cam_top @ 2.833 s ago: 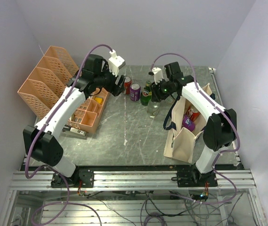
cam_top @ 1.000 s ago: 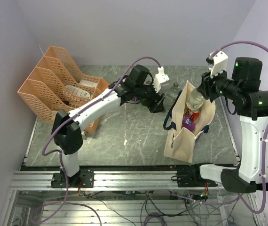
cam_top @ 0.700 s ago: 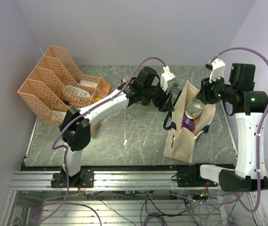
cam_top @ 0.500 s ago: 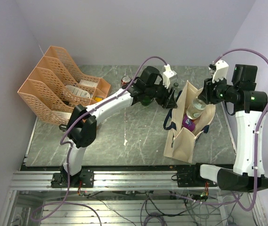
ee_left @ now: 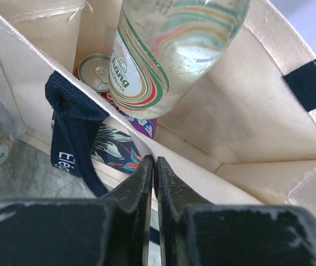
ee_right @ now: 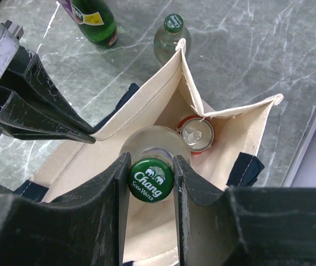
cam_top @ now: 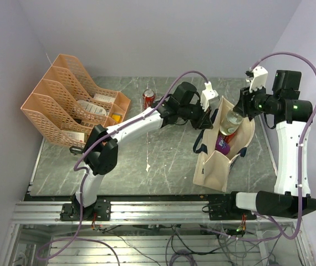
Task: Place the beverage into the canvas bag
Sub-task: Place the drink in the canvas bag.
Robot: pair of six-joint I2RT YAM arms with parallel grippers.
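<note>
The beverage is a clear soda-water bottle [cam_top: 233,117] with a green cap [ee_right: 151,179]. It hangs upright by its neck over the mouth of the canvas bag [cam_top: 216,166], with my right gripper [ee_right: 151,166] shut on it. The bottle's body [ee_left: 174,50] is between the bag's walls [ee_left: 246,111]. My left gripper [ee_left: 153,159] is shut on the cloth of the bag's left rim [ee_right: 141,116] and holds it outward. At the bottom of the bag lie a red can [ee_right: 197,133] and a purple can [cam_top: 223,145].
A green bottle [ee_right: 94,19] and a clear bottle [ee_right: 171,36] stand on the table just beyond the bag. A red can [cam_top: 148,97] stands further left. Orange file trays [cam_top: 64,94] fill the back left. The right wall is close behind the right arm.
My left arm reached right to the bag and its jaws closed on the rim. My right gripper brought the bottle over the bag's mouth and lowered it slightly.
</note>
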